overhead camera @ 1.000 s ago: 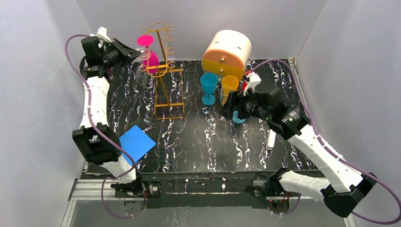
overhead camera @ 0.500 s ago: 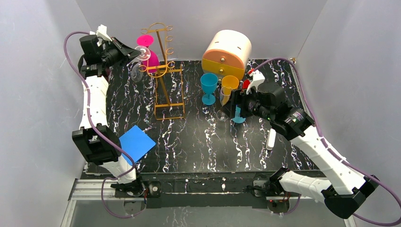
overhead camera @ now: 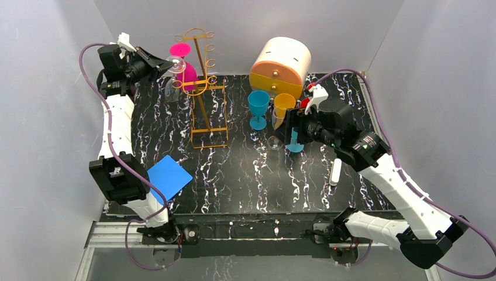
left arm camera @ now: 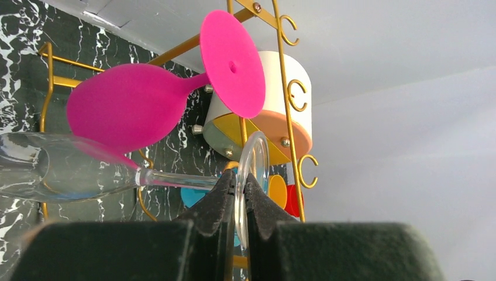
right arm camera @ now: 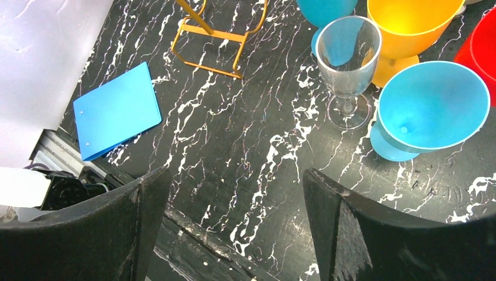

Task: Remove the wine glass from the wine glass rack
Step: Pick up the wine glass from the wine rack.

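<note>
The left claw (left arm camera: 240,186) is pinched on the thin round foot (left arm camera: 257,167) of the clear wine glass (left arm camera: 70,170), gripping the disc edge-on. The glass hangs upside down, its stem upright and its long smooth bowl pointing down. From above, it hangs just beside the left side of the wine glass rack (overhead camera: 200,108), high over the back-left corner of the counter (overhead camera: 251,175) and near the left wall (overhead camera: 47,117). Whether the stem touches a ring holder cannot be made out. A matte pink glass (left arm camera: 128,111) sits close beside it with its flat foot against the gold wire, leaving little room between the two bowls. The rack is thin gold wire with hooked C-shaped ends and a rectangular base on black marble veined in white. The right claw (right arm camera: 234,181) is spread wide, holding nothing, above a stretch of counter that shows between the rack base and a tight cluster of cups. These are a clear goblet (right arm camera: 348,58), an upright teal glass (right arm camera: 433,105), an orange cup (right arm camera: 412,23) and a blue cup (right arm camera: 324,9). A flat blue folder (right arm camera: 117,108) lies near the front-left edge, and a round cream-and-orange drawer box (overhead camera: 281,61) stands at the back.
</note>
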Motion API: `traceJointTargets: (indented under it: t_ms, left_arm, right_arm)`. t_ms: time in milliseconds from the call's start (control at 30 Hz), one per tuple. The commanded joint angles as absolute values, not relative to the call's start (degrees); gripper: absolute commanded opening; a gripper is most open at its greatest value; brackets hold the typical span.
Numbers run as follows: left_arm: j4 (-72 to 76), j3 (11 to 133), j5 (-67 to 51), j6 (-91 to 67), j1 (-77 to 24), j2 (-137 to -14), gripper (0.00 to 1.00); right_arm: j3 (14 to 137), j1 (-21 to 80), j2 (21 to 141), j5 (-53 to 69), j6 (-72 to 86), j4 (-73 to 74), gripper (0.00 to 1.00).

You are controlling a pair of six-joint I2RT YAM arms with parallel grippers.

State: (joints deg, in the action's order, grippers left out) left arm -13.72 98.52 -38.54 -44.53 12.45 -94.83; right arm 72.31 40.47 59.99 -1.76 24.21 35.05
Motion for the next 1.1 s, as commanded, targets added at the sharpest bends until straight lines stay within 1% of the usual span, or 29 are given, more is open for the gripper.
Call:
traceJointTargets:
  t_ms: [0,267,433,567,700,833,900,933,967,1067]
  left_arm:
    - [-7.45,97.10,-41.40,-50.39,13.29,-92.64,0.00]
    - [-6.99,95.66,-40.20,-50.39,14.63,-91.00,0.00]
    - [-9.87,100.61,-40.65,-49.75,15.42,-93.35,0.00]
    - [-13.09,100.99,-38.92,-46.87,15.55,-92.77,0.00]
    - [-9.20,98.42,-39.04,-48.96,15.56,-91.45,0.00]
    - [-13.19,97.61,-30.96,-45.65,15.64,-88.31,0.00]
    - [-15.88,96.89,-24.44,-44.62,15.72,-86.34,0.00]
    - [-16.11,93.39,-17.74,-44.29,15.68,-82.29,0.00]
    - [-17.83,92.91,-15.46,-43.31,15.69,-81.59,0.00]
    - [-19.23,92.00,-14.43,-42.14,15.66,-81.11,0.00]
  right_arm:
    - [72.83,40.31,59.16,-2.00,25.40,32.77,0.91]
    - [73.82,40.29,60.23,-0.75,26.17,33.65,0.92]
    - [73.44,40.27,59.98,-0.54,26.46,33.75,0.92]
    - [72.93,40.27,59.48,-1.10,26.68,33.45,0.92]
    - [72.55,40.26,59.24,-0.98,26.81,33.34,0.92]
    - [72.86,40.31,59.17,-1.09,26.56,33.90,0.93]
    - [72.74,40.27,58.91,-1.29,26.54,33.86,0.93]
    - [71.51,40.27,57.90,-1.41,26.79,33.12,0.93]
    - [70.69,40.32,57.53,-1.33,26.89,32.34,0.93]
    - [70.96,40.32,57.97,-1.15,26.85,32.08,0.93]
